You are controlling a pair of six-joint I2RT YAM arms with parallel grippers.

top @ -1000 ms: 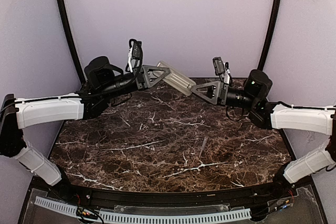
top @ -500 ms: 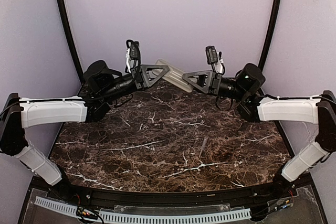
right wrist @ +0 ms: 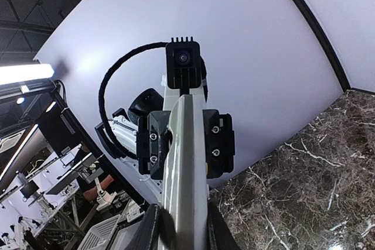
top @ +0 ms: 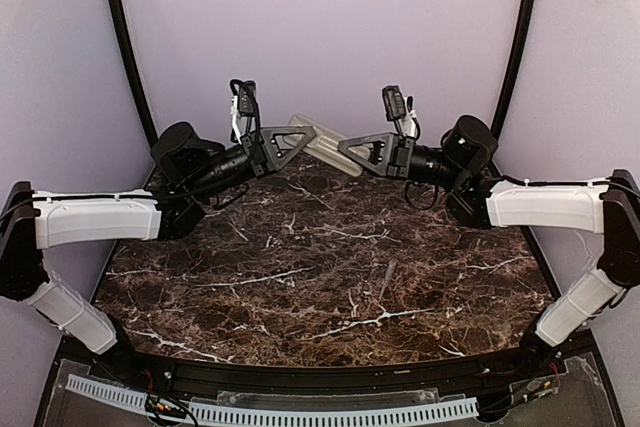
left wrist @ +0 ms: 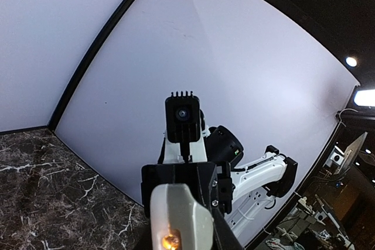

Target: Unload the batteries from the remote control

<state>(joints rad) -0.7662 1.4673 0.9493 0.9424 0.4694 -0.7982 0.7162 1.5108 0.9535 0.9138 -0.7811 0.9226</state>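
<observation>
Danger is a drop: left gripper (top: 308, 135) and right gripper (top: 347, 150) are both closed on the remote (top: 327, 147), held in the air above the table (top: 300, 277) (batteries not visible). If one arm pulls or twists unevenly, the remote may slip out and fall.

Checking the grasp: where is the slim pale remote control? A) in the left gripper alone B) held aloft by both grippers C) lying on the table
B: the slim pale rectangular remote control hangs above the marble table, with the left gripper and right gripper clamped on opposite ends.
</observation>
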